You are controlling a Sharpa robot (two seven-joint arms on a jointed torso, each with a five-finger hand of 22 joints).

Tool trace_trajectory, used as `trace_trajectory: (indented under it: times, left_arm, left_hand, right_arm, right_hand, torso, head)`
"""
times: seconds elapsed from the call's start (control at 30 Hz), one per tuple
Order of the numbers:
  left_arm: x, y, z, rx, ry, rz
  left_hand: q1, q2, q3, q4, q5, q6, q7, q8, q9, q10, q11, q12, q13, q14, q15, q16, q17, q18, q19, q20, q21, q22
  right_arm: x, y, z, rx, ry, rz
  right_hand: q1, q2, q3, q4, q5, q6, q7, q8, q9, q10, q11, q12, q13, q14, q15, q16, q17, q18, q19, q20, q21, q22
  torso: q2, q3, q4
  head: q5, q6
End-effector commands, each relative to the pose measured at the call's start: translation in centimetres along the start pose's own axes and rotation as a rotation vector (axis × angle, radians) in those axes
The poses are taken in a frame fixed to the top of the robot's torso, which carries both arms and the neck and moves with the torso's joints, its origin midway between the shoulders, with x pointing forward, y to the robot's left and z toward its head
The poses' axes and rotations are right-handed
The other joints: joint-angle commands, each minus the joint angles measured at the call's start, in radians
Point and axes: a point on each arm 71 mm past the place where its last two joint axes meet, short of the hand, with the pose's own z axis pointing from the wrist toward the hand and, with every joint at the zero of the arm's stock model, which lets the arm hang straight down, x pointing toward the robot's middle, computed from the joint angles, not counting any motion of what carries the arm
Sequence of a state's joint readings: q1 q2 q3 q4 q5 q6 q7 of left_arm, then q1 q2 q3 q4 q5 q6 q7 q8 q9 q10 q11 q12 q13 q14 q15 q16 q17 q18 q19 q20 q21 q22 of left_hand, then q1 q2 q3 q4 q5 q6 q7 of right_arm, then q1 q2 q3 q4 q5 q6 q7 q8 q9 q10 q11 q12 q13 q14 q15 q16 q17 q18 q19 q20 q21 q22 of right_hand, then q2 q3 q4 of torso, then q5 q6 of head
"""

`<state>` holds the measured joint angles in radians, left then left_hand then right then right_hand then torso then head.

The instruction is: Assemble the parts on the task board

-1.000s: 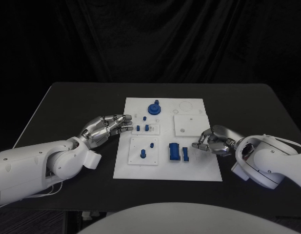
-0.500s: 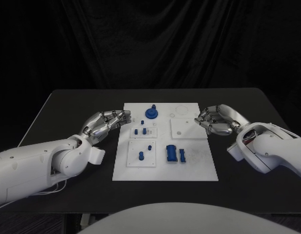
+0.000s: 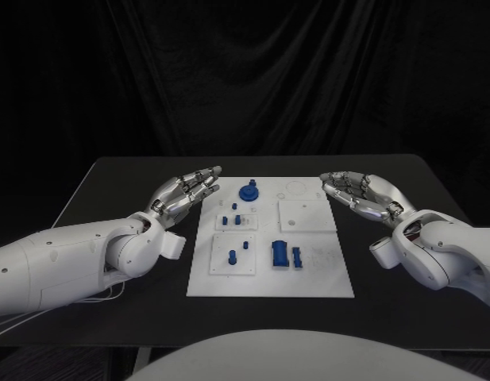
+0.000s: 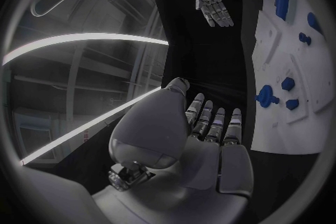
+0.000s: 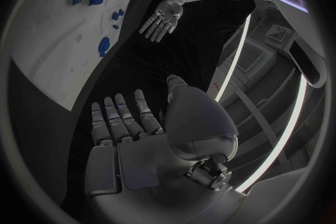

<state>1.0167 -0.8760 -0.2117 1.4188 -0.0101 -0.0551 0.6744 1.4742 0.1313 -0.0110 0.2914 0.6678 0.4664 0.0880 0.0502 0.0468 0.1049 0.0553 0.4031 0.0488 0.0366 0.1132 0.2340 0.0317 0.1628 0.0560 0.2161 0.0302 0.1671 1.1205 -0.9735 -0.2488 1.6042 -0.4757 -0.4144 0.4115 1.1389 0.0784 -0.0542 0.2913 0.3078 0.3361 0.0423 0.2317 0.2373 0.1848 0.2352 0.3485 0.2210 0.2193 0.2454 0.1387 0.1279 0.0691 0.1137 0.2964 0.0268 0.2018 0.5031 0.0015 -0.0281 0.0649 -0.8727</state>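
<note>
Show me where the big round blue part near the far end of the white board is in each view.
Head view: round blue part, far end of the white board.
Left wrist view: the round blue part beside the left robot hand.
Right wrist view: the round blue part.
Shared landmark: the white board.

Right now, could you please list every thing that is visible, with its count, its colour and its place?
Table: one, black, under everything.
Task board: one, white plate, middle of the table, between the two hands.
Round part: one, blue, at the board's far end.
Small pegs: several, blue, exact count hard to tell, on the board's left side, on the smaller white plates there.
Block parts: two, blue, one wide and one narrow, side by side on the near half of the board.
Left hand: one, silver, off the board's far left corner, fingers spread, holding nothing.
Right hand: one, silver, off the board's far right corner, fingers spread, holding nothing.
</note>
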Motion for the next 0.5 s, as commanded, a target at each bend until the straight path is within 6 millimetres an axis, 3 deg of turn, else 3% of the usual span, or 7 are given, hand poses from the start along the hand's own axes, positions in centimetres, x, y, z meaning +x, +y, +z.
trace_trajectory:
  times: [0.03,0.07,0.1,0.17,0.2,0.37,0.5]
  left_arm:
    - [0.0,-0.7,0.1,0.118,-0.004,0.0]
    - [0.0,-0.6,0.2,0.118,-0.003,-0.001]
    - [0.0,0.2,0.2,0.0,-0.001,0.002]
    - [0.0,0.1,0.2,0.001,-0.003,0.004]
    - [0.1,0.1,0.3,0.001,-0.006,0.006]
    - [0.5,-0.5,0.9,0.009,-0.041,0.03]
    - [1.2,-1.4,1.8,0.019,-0.09,0.06]
  left_hand:
    - [-0.01,-0.001,-0.009,0.0,-0.007,-0.021,-0.011,-0.006,-0.002,-0.02,-0.01,-0.013,-0.002,-0.011,-0.003,-0.019,-0.003,0.01,-0.006,0.0,-0.004,-0.005]
    - [-0.01,0.0,-0.01,0.0,-0.007,-0.023,-0.011,-0.006,-0.002,-0.022,-0.011,-0.014,-0.002,-0.012,-0.004,-0.022,-0.003,0.011,-0.006,0.0,-0.004,-0.007]
    - [-0.443,-0.039,0.011,-0.088,-0.202,-0.151,-0.088,-0.05,-0.047,-0.105,-0.055,-0.128,-0.049,-0.037,-0.037,-0.083,-0.032,-0.049,-0.056,-0.065,-0.03,-0.054]
    - [-0.474,-0.041,0.011,-0.091,-0.217,-0.166,-0.088,-0.05,-0.047,-0.105,-0.055,-0.138,-0.049,-0.037,-0.04,-0.092,-0.032,-0.049,-0.056,-0.07,-0.03,-0.059]
    - [-0.514,-0.044,0.011,-0.099,-0.234,-0.178,-0.088,-0.05,-0.047,-0.105,-0.055,-0.148,-0.049,-0.037,-0.113,-0.098,-0.032,-0.049,-0.056,-0.075,-0.03,-0.063]
    - [-0.701,-0.061,0.011,-0.137,-0.319,-0.234,-0.088,-0.05,-0.047,-0.105,-0.055,-0.198,-0.049,-0.037,-0.113,-0.124,-0.032,-0.067,-0.056,-0.101,-0.03,-0.083]
    - [-0.815,-0.131,0.011,-0.16,-0.37,-0.268,-0.088,-0.05,-0.047,-0.105,-0.055,-0.228,-0.049,-0.037,-0.113,-0.14,-0.032,-0.077,-0.056,-0.117,-0.03,-0.096]
  right_arm:
    - [0.3,0.0,-0.2,-0.064,0.05,0.114]
    - [0.4,-0.1,-0.2,-0.064,0.053,0.119]
    - [0.1,-0.4,-0.2,-0.012,0.014,0.038]
    - [0.1,-0.3,-0.1,-0.013,0.009,0.041]
    - [0.1,-0.2,0.0,-0.015,0.004,0.044]
    - [0.2,0.8,1.1,-0.031,-0.068,0.09]
    - [0.3,2.0,2.4,-0.045,-0.161,0.153]
  right_hand:
    - [0.028,0.005,-0.03,-0.001,-0.012,-0.06,-0.033,-0.027,-0.046,-0.074,-0.022,-0.055,-0.054,-0.082,-0.004,-0.037,-0.043,-0.008,-0.061,0.001,-0.011,-0.083]
    - [0.038,0.01,-0.043,-0.001,-0.015,-0.07,-0.039,-0.027,-0.057,-0.087,-0.025,-0.057,-0.066,-0.095,-0.006,-0.038,-0.051,-0.006,-0.063,-0.001,-0.011,-0.088]
    - [-0.322,-0.078,0.054,-0.088,-0.1,-0.143,-0.042,-0.086,-0.105,-0.107,-0.087,-0.141,-0.106,-0.123,-0.077,-0.066,-0.128,-0.069,-0.114,-0.089,-0.027,-0.115]
    - [-0.336,-0.078,0.054,-0.092,-0.108,-0.153,-0.042,-0.091,-0.114,-0.185,-0.092,-0.149,-0.115,-0.133,-0.083,-0.068,-0.128,-0.069,-0.114,-0.095,-0.027,-0.123]
    - [-0.367,-0.078,0.054,-0.1,-0.116,-0.161,-0.042,-0.097,-0.12,-0.185,-0.098,-0.157,-0.12,-0.139,-0.088,-0.139,-0.128,-0.069,-0.114,-0.102,-0.027,-0.127]
    - [-0.516,-0.078,0.054,-0.136,-0.153,-0.195,-0.042,-0.123,-0.143,-0.185,-0.126,-0.194,-0.14,-0.219,-0.119,-0.139,-0.128,-0.069,-0.114,-0.14,-0.027,-0.202]
    - [-0.609,-0.078,0.054,-0.16,-0.176,-0.216,-0.042,-0.139,-0.157,-0.185,-0.141,-0.217,-0.221,-0.219,-0.14,-0.139,-0.128,-0.069,-0.114,-0.163,-0.027,-0.202]
  torso:
    - [-0.01,0.0061,-0.0001]
    - [-0.01,0.0069,0.0002]
    - [-0.005,0.0028,-0.0004]
    - [-0.004,0.0027,-0.0002]
    - [-0.004,0.0027,0.0001]
    - [0.002,0.0022,0.0035]
    - [0.009,0.0015,0.008]
  head:
    - [-0.003,0.0]
    - [-0.004,0.0]
    - [-0.002,0.0]
    - [-0.002,0.002]
    - [-0.003,0.005]
    - [-0.01,0.037]
    - [-0.02,0.08]
